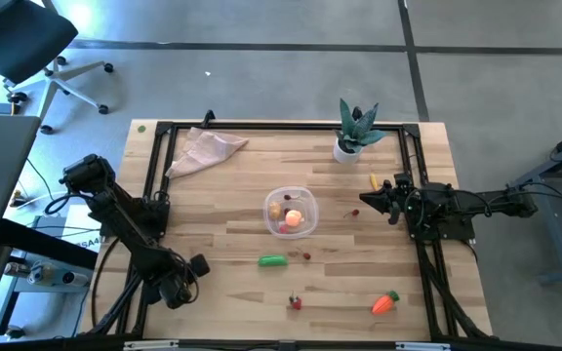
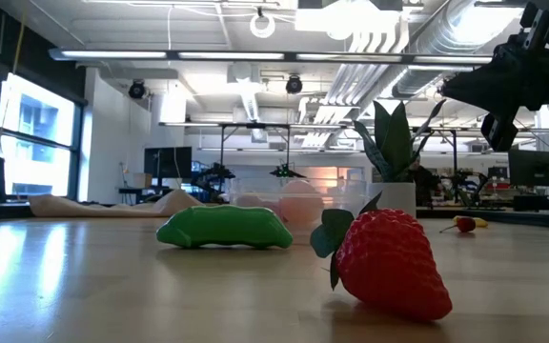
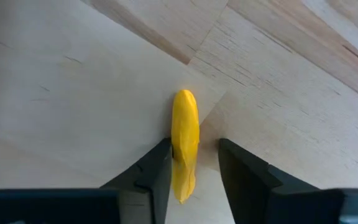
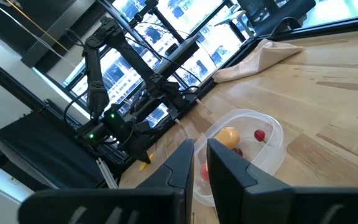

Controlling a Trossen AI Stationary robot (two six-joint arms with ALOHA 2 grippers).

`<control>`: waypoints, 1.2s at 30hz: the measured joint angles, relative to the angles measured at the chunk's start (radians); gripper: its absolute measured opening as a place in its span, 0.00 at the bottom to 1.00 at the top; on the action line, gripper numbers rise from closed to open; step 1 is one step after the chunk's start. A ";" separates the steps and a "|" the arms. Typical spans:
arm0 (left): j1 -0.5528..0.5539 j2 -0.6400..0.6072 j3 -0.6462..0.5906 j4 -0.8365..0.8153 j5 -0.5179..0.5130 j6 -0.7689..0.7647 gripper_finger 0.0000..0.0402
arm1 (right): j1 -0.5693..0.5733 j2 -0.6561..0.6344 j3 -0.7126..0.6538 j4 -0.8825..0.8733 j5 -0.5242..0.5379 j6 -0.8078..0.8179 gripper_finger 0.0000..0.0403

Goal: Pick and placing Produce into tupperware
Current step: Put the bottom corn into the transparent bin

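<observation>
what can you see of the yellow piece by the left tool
The yellow piece is smooth, glossy and elongated, like plastic, rounded at its far end. It lies on the pale wooden table between the two dark fingers of the left tool, close against one finger, with a gap to the other.

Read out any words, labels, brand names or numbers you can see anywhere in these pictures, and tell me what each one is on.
None can be read.
Table, tupperware, plant pot and produce such as the strawberry: no lettering shows.
Screens in the room behind: too small and blurred to read.
</observation>
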 joint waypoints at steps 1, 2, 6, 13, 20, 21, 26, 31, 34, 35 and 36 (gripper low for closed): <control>0.000 0.000 0.000 0.000 0.000 0.007 0.28 | 0.000 0.000 0.000 0.000 0.000 0.000 0.09; 0.000 0.000 0.000 0.000 0.001 0.011 0.27 | 0.000 0.000 0.000 0.000 0.000 0.000 0.09; 0.000 0.000 0.000 0.000 0.002 0.012 0.24 | 0.000 0.000 0.000 0.000 0.000 0.000 0.09; 0.000 0.000 0.000 -0.001 0.010 0.014 0.17 | 0.000 0.000 0.000 0.000 0.000 0.000 0.09; 0.000 0.000 0.000 -0.001 0.013 0.014 0.12 | 0.000 0.000 0.000 0.000 0.000 0.000 0.09; 0.000 0.000 0.000 -0.001 0.013 0.014 0.12 | 0.000 0.000 0.000 0.000 0.000 0.000 0.09; 0.000 0.000 -0.001 -0.001 0.014 0.014 0.12 | 0.000 0.000 0.000 0.000 0.000 0.000 0.09; 0.000 0.000 -0.001 -0.001 0.014 0.014 0.12 | 0.000 0.000 0.000 0.000 0.000 0.000 0.09; 0.000 -0.001 0.003 -0.003 0.000 0.014 0.12 | 0.000 0.000 0.000 0.000 0.000 0.000 0.09; 0.000 -0.005 0.005 -0.003 -0.015 0.013 0.12 | 0.000 0.000 0.000 0.000 0.000 0.000 0.09; 0.000 -0.010 0.006 -0.008 -0.043 0.013 0.12 | 0.000 0.000 0.000 0.000 0.000 0.000 0.09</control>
